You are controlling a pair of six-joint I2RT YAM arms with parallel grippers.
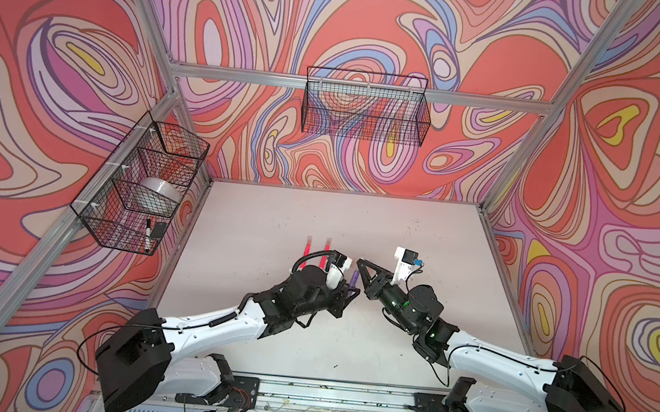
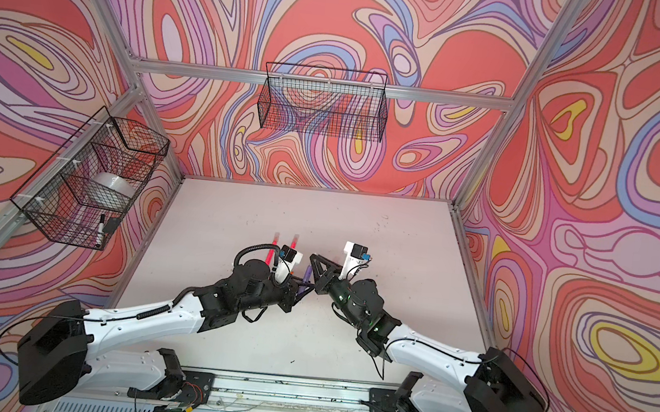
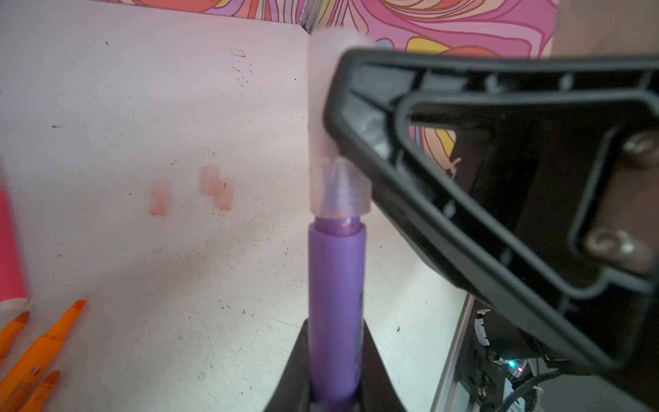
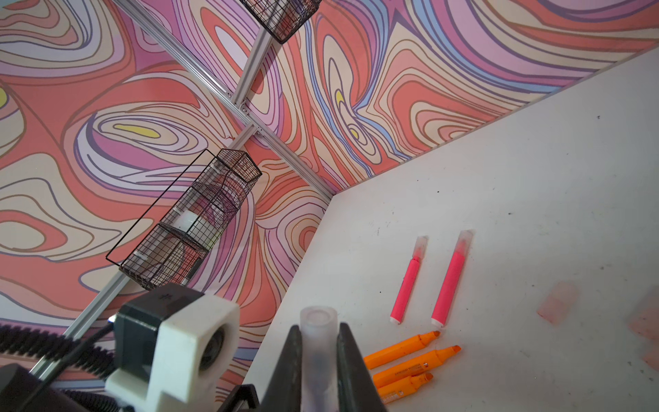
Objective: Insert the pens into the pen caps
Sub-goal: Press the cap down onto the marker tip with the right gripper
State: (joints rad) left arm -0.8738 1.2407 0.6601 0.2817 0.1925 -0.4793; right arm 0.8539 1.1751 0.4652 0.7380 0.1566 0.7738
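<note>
Left end effector (image 3: pixel 337 360) around purple pen (image 3: pixel 337 281)

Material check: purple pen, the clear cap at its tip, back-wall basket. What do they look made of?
The purple pen: likely plastic, opaque, smooth satin barrel. The cap: probably plastic, frosted translucent; the pen tip shows through. The basket: looks like black-coated metal wire, thin open grid.
</note>
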